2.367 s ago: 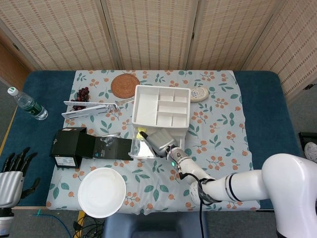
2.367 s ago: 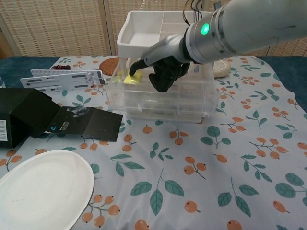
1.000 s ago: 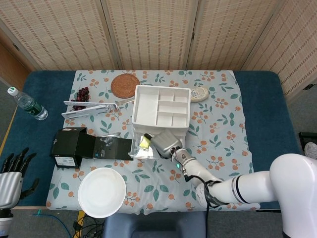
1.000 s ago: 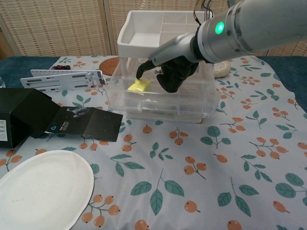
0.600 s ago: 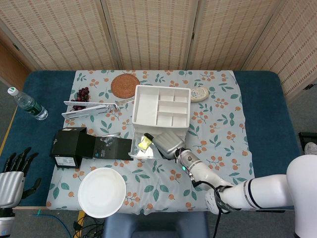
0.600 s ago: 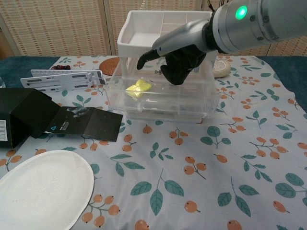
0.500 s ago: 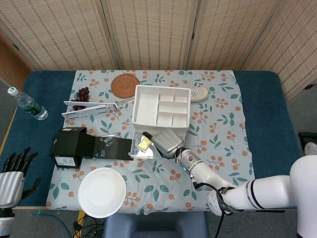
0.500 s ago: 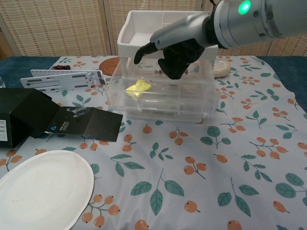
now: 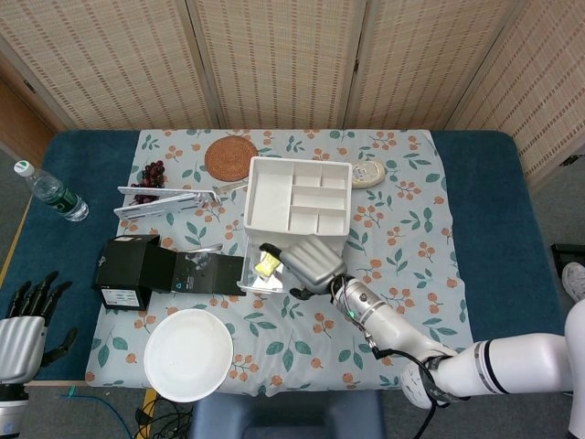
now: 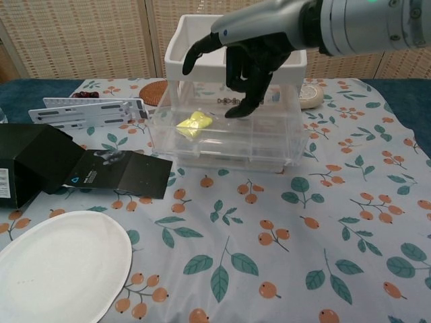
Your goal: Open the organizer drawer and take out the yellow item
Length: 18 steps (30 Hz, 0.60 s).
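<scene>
A bright yellow item [image 10: 194,122] sits in the clear plastic drawer [image 10: 229,145] under the white organizer [image 9: 297,197], with the right hand [image 10: 249,54] at upper centre showing black fingers and a silver-grey back. The tablecloth [image 10: 283,235] is pale blue-white, printed with orange berries and teal leaves, over a dark blue table [image 9: 484,210]. At left there's a black box [image 10: 30,165], a white plate [image 10: 57,266], a brown woven coaster [image 9: 230,157] and dark red grapes [image 9: 151,174].

Right hand [image 10: 246,50]: black fingers, silver-grey back, joining a glossy white and silver arm. Left hand [image 9: 20,331]: black fingers showing above a pale grey casing.
</scene>
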Tool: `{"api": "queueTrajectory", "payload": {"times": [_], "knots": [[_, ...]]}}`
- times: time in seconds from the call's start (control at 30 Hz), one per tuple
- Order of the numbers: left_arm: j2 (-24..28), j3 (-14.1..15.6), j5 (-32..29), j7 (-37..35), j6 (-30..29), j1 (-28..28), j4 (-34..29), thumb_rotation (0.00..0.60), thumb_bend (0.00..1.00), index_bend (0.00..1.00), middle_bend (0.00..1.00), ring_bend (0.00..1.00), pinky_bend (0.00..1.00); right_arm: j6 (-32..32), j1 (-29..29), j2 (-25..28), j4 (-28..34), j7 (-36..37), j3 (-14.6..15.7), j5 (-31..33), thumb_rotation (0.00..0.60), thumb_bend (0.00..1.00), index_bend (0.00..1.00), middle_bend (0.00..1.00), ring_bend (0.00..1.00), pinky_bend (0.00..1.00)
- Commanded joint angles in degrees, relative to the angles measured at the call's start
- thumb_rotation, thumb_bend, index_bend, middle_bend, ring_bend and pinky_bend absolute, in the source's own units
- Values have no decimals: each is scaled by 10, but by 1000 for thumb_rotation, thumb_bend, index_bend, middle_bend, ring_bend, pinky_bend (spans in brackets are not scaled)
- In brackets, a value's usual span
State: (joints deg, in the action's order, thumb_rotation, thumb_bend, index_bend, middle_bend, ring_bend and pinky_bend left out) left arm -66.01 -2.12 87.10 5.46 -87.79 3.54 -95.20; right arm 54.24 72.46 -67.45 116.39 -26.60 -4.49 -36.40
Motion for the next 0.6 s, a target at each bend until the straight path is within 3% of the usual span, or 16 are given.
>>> {"api": "queueTrajectory", "payload": {"times": [0.03,0.17,0.27,0.4,0.6], "knots": [[0,0,0,0,0,0,0,600,316,153,72,119,63,-6,-19,3,10,33,-15,-14,600,50,116,838,898,1000],[0,0,1,1,-1,0,-1,600,316,153,72,119,63,-14,-36,5,10,63,-25,-26,600,74,116,806,833,1000],[0,-1,2,2,0,1,-2,600,316,153,72,119,63,-14,-41,7,1,59,-27,-39,600,58,116,828,882,1000],[0,0,3,5,1,2,-4,600,316,153,72,119,63,-20,-32,8,-17,31,-26,-43,600,79,159,933,994,1000],[2,0,3,7,-1,1,-6,600,316,153,72,119,64,-29,0,-1,-47,-45,-16,-33,600,165,266,1000,1000,1000]]}}
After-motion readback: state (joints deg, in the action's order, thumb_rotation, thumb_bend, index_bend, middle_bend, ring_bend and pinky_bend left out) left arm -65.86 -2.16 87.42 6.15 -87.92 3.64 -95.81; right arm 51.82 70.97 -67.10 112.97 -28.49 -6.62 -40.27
